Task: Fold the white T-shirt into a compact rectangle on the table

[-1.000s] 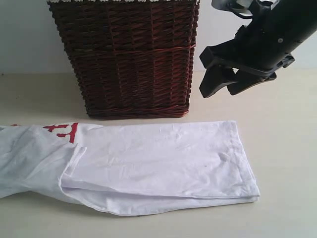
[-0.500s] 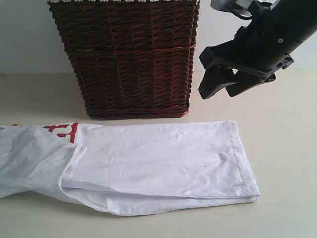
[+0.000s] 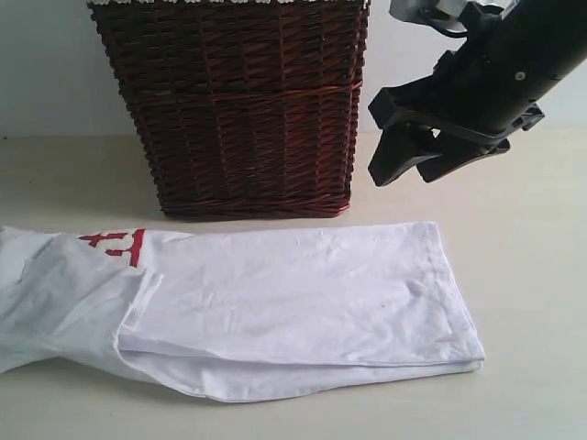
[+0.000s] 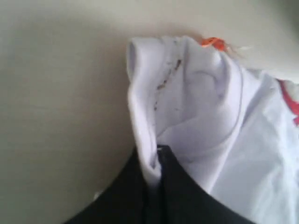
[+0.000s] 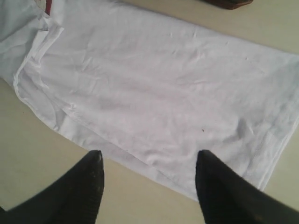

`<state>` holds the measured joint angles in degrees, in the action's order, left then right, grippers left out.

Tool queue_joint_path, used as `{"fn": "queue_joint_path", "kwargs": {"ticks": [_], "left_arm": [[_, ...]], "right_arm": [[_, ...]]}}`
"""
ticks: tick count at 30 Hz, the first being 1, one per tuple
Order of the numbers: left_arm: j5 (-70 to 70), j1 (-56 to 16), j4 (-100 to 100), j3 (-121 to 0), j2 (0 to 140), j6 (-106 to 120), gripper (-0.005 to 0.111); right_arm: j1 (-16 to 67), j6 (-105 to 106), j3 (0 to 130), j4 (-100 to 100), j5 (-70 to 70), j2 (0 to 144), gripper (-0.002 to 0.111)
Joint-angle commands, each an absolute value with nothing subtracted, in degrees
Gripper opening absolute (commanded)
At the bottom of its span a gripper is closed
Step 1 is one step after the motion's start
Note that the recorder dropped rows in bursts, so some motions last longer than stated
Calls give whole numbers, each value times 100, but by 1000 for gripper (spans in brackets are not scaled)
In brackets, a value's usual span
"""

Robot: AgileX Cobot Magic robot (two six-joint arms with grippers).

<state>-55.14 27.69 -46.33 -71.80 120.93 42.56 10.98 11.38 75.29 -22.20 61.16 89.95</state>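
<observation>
While the white T-shirt (image 3: 303, 302) lies in a long folded band across the table (image 3: 537, 275), a dark brown wicker basket (image 3: 238, 110) stands right behind it, its base close to the shirt's far edge with only a thin strip of bare tabletop between them. That basket takes up most of the room at the back. The shirt's right end is squared off and fairly flat, with stacked layers showing along the near edge. Its left end is looser and rumpled, with a bit of red lettering (image 3: 117, 243) peeking out where the cloth turns over.

The right gripper (image 3: 408, 165) hangs in the air high above the shirt's near edge, toward its right end. Its black fingers are spread apart with nothing between them, and its own camera looks down on the smooth body of the shirt.

The left gripper (image 4: 156, 158) is outside the exterior view. Its wrist camera shows both dark fingers pinched tight on a raised fold of the shirt near the neck, with the orange tag (image 4: 212, 43) at the far side of the bunched cloth and a few brownish flecks (image 4: 164, 80) on the fabric.
</observation>
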Motion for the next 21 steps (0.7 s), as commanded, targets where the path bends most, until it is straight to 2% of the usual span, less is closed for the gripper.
{"fn": "queue_joint_path", "kwargs": {"ticks": [1,5,12,17,21], "left_arm": [[-5750,2737,-4611,-7395,11403,3856,0],[-5833,2737,-4608,-7503,10733,3502,0],[-6025,2368,-4695,-7547,9754,2909,0],[-6057,1654,-4695,-7547,9277,2467,0],[-5679,820,-4695,-7547,9123,1878,0]], "right_arm": [[1072,1142,7529,-2247,6127,8935,45],[1072,1142,7529,-2247,6178,8935,30],[1072,1193,7529,-2247,6215,8767,15],[1072,1193,7529,-2247,6215,8401,4],[1072,1193,7529,-2247,6310,8119,4]]}}
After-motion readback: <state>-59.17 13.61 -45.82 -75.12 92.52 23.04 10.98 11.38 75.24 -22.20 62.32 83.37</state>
